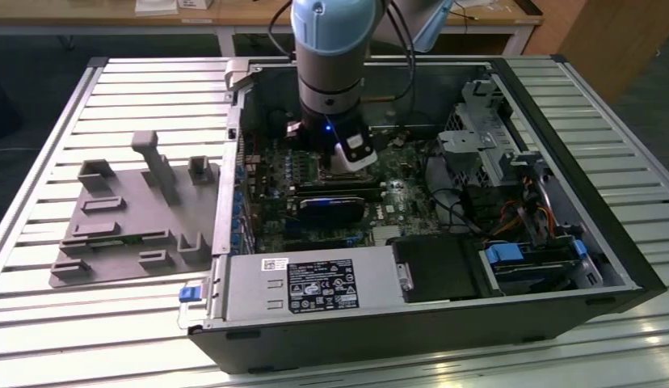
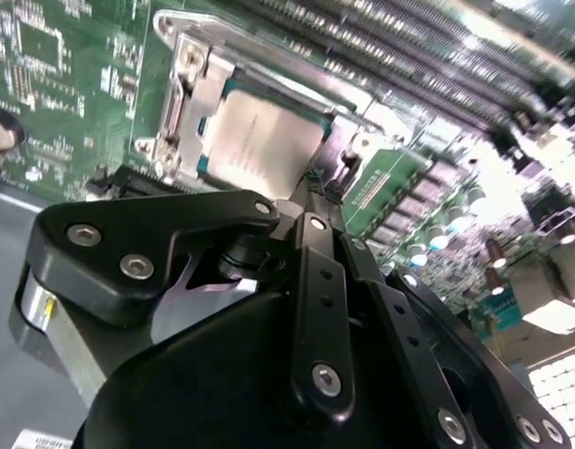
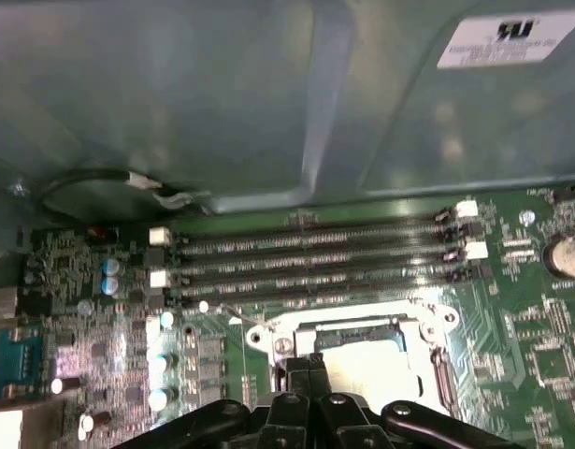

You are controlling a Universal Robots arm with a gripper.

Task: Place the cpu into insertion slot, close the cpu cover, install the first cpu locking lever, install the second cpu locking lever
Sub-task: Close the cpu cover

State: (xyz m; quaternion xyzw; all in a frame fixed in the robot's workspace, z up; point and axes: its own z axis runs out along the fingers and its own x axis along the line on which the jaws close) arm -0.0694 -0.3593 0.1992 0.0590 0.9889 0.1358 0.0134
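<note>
Open computer case (image 1: 421, 331) on slatted table (image 1: 98, 97), arm (image 1: 329, 48) reaching down inside. On green board (image 2: 72, 84) beside memory slots (image 3: 315, 253): insertion slot (image 2: 205, 161) holding cpu (image 2: 259, 140) flat, silver cpu cover (image 2: 189, 98) framing it. Gripper (image 2: 317, 182) closed, fingers together, tips just beside slot's edge.

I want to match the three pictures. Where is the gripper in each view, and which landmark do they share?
Exterior view: the gripper hangs inside the open computer case, over the green board.
Second wrist view: the gripper ends near the edge of the cpu.
First wrist view: the gripper ends beside the cpu.
Shared landmark: the green board, seen in all three.
</note>
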